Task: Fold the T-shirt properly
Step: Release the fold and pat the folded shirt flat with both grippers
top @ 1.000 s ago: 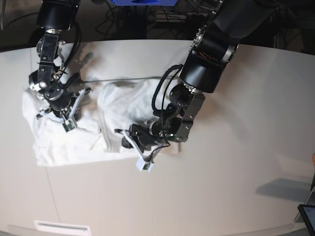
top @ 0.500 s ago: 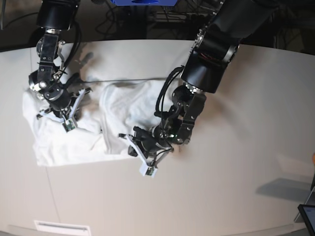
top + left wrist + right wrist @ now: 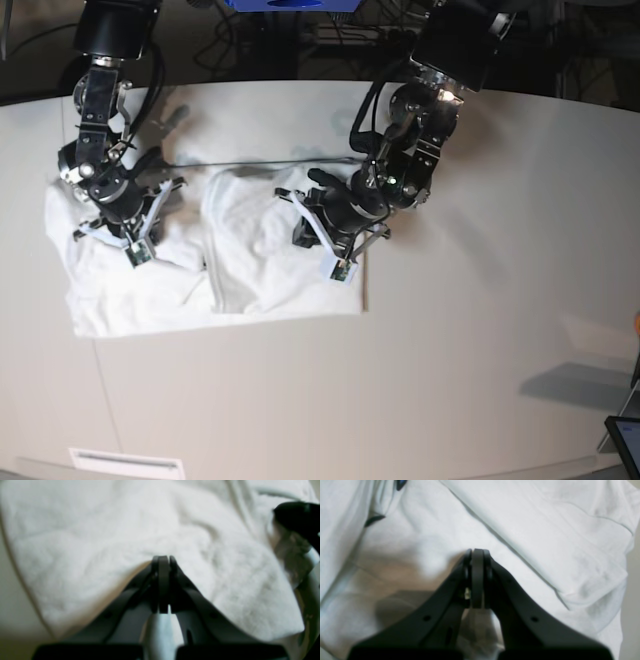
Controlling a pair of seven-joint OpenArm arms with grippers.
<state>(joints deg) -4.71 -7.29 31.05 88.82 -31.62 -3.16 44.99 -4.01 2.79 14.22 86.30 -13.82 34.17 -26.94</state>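
The white T-shirt (image 3: 255, 270) lies on the left half of the table, rumpled on the left and flatter on the right. My left gripper (image 3: 320, 225) is shut, its tips above the shirt's right part (image 3: 100, 542). My right gripper (image 3: 120, 210) is also shut and hovers above the bunched left part (image 3: 545, 542). In the wrist views both pairs of fingers meet tip to tip (image 3: 163, 560) (image 3: 477, 552), and no fold shows between them. Small dark blue bits of print (image 3: 401, 483) peek out from under a fold.
The white table (image 3: 480, 330) extends right and toward the front of the shirt. A thin dark line (image 3: 250, 162) runs across it behind the shirt. A white strip (image 3: 125, 463) lies at the front left edge and a screen corner (image 3: 625, 440) at the front right.
My left arm has pulled back from the shirt's front edge to the middle of its right part. That part now shows flat with a straight right edge. The right arm has not moved.
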